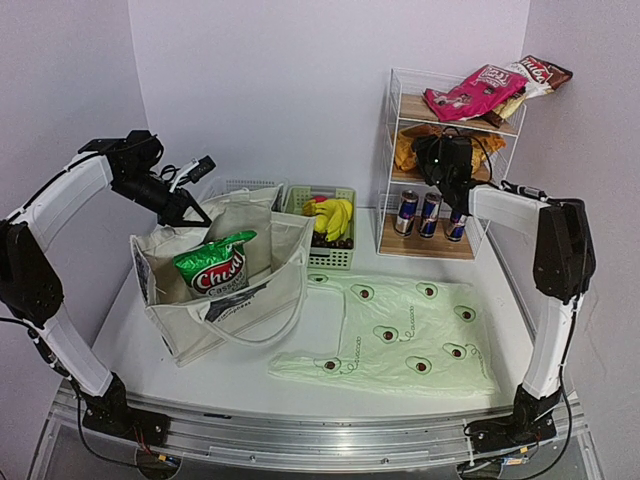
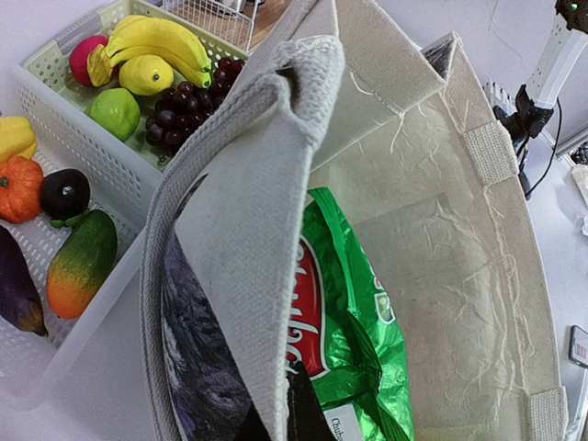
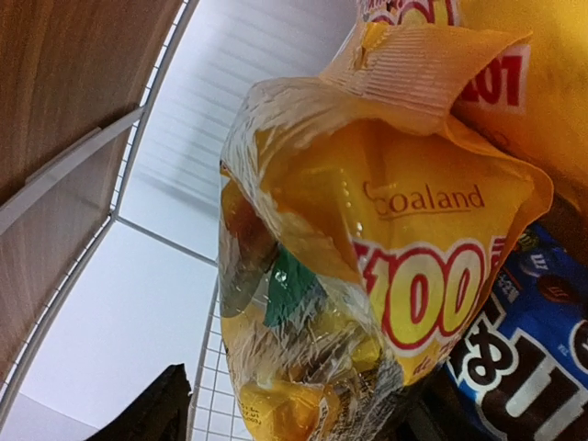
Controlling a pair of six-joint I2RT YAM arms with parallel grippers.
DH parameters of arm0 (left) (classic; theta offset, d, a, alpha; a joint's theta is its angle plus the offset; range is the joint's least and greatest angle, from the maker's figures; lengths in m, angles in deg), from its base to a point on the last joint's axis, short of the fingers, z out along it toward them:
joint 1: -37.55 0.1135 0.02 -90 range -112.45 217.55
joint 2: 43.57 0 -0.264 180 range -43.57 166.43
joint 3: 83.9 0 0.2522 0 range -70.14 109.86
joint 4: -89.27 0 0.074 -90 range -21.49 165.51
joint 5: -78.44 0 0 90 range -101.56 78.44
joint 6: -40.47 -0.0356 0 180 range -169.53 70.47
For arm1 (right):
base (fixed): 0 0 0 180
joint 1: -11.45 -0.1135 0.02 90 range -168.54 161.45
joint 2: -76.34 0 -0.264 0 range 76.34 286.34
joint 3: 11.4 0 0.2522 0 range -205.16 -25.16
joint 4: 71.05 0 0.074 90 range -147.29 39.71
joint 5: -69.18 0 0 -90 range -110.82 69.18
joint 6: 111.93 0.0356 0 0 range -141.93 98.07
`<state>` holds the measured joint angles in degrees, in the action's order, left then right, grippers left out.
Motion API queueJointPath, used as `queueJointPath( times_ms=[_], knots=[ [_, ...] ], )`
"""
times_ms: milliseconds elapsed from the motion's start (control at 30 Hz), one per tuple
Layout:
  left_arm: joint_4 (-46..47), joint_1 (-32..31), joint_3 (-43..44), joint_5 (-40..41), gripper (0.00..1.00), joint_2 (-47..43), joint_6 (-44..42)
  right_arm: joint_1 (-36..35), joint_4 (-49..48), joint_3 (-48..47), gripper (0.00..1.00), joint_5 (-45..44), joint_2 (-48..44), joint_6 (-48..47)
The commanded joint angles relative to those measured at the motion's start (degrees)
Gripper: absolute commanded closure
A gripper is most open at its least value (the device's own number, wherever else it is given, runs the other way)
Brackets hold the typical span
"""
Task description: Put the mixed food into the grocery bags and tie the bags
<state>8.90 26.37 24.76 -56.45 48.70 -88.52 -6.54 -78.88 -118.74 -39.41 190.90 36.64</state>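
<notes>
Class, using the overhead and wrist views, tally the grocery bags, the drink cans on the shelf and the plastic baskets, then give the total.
Grocery bags (canvas tote, avocado bag): 2
Drink cans: 3
Plastic baskets: 2
Total: 7

Green-white crisp packet (image 1: 213, 265) inside cream tote (image 1: 262, 300); avocado bag (image 1: 400, 340) flat alongside; cans (image 1: 430, 213) on shelf (image 1: 425, 248) bottom tier.

Open tote (image 1: 236, 306) — free room beside the crisp packet (image 1: 212, 268) inside.
</notes>
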Motion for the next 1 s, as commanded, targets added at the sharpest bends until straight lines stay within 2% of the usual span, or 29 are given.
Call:
queueJointPath(
  times_ms=[0, 167, 233, 533, 967],
  knots=[
    [-0.8, 0.1, 2.0, -2.7, 1.00, -2.9, -0.5, 0.6, -1.1, -1.8, 0.44, -1.9, 2.8, 2.3],
    [-1.0, 0.1, 1.8, -2.6, 1.00, -3.2, -1.0, 1.0, -1.8, 0.2, 0.90, -2.3, 2.5, 4.2],
    [-0.9, 0.1, 1.7, -2.4, 1.00, -3.3, -1.1, 1.0, -2.2, 1.0, 0.99, -1.8, 2.2, 4.3],
    [-0.7, 0.1, 1.2, -2.5, 1.00, -3.3, -1.4, 0.9, -2.4, 1.9, 1.00, 3.2, -3.6, -2.2],
    [-0.5, 0.0, 1.1, -2.7, 1.00, -3.1, -1.4, -1.1, 0.2, 9.2, 1.00, 7.7, -15.3, -10.7]
  ],
)
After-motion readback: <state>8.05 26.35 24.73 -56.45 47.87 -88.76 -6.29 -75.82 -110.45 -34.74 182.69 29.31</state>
